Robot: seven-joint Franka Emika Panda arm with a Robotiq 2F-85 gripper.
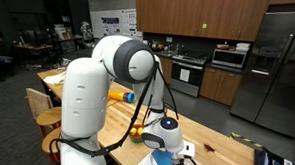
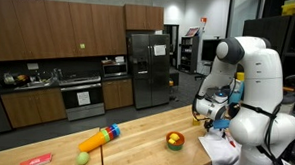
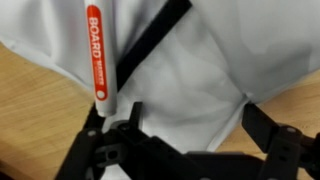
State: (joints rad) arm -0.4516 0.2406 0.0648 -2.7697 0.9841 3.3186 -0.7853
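My gripper [image 3: 178, 122] is open, its two black fingers spread wide just above a white cloth [image 3: 200, 60] on the wooden table. A white board marker with a red label [image 3: 100, 55] lies on the cloth, its lower end right beside the left-hand finger in the wrist view and not between the fingers. A black strap or cable [image 3: 150, 45] crosses the cloth. In both exterior views the gripper [image 2: 217, 114] [image 1: 180, 146] hangs low over the white cloth [image 2: 221, 146] at the table's end.
A bowl with yellow fruit [image 2: 174, 141] [image 1: 135, 133] stands near the cloth. A yellow and multicoloured toy [image 2: 98, 138] [image 1: 121, 93], a green ball [image 2: 81, 158] and a red flat item [image 2: 34, 160] lie further along the table. Kitchen cabinets and a fridge [image 2: 146, 67] stand behind.
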